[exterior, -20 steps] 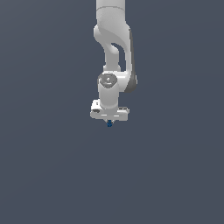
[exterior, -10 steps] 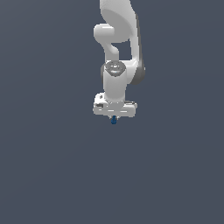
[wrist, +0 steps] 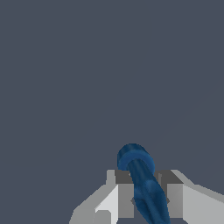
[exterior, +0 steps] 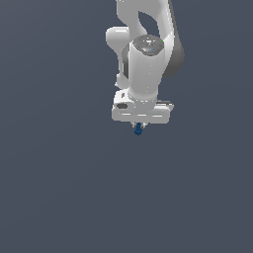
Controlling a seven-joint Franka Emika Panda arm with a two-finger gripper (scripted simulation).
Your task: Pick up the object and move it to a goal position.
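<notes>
The object [exterior: 138,130] is a tiny dark blue knobbly piece poking out just below the white gripper [exterior: 139,126] in the exterior view, held off the grey floor. In the wrist view the object [wrist: 142,181] shows as a blue stem with a rounded head, clamped between the two grey fingers [wrist: 124,192]. The gripper [wrist: 145,197] is shut on it. The white arm rises above the hand toward the upper edge of the exterior view.
A plain dark grey floor [exterior: 59,188] fills both views. No other objects or markers show.
The arm has carried the object toward the exterior view's right and slightly upward, and the hand now looks larger in that view. The grip on the object is unchanged.
</notes>
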